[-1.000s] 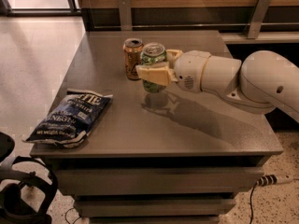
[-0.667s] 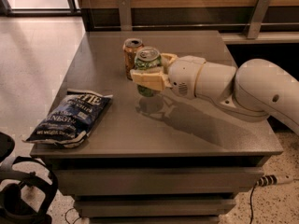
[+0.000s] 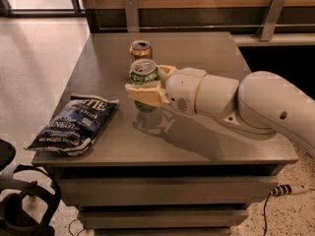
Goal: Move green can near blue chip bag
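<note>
Two cans, one chip bag, one arm at the grey table.

We count one green can, one orange can just behind it, and one blue chip bag lying flat near the table's front left corner. The single white arm reaches in low from the right, roughly level and pointing left. Its gripper is clamped around the green can, one finger across the front and the other behind. The can stands upright mid-table, right of the bag and apart from it. We cannot tell whether its base touches the tabletop.
</note>
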